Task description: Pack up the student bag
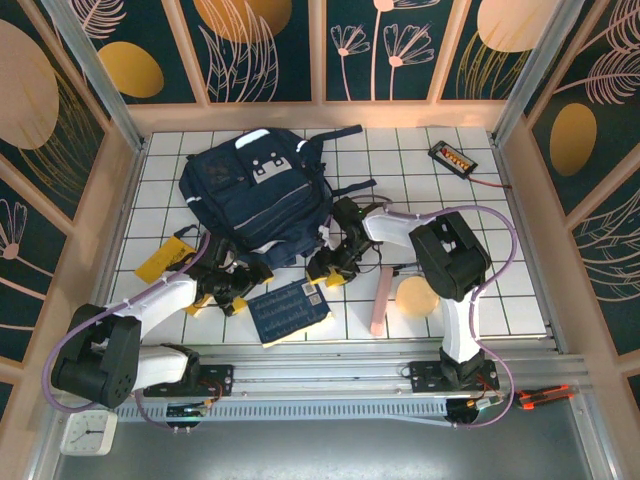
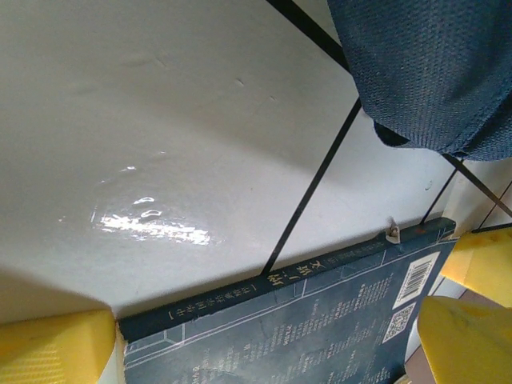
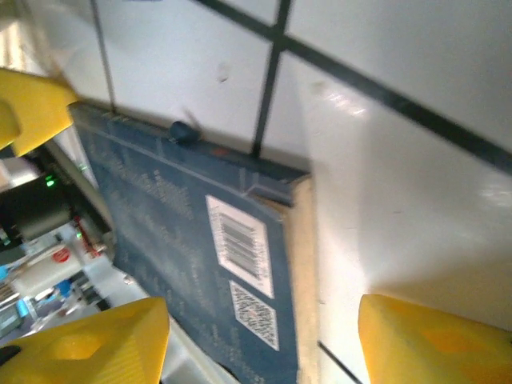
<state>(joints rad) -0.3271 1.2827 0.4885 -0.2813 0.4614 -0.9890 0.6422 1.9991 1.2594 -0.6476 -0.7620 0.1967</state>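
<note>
White tiles [image 1: 400, 170] carry the book [image 1: 290, 311] by the student bag [image 1: 255, 195]; left gripper [image 1: 232, 290] and right gripper [image 1: 330, 268], both spread wide, straddle its edges, probably needing to close next.

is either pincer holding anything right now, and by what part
Nothing looks gripped. The left pincer and right pincer are both open at the far edge of the book, which lies flat on the table.

One student bag [image 1: 250, 185], one book [image 1: 290, 312], one clock [image 1: 88, 432].
</note>
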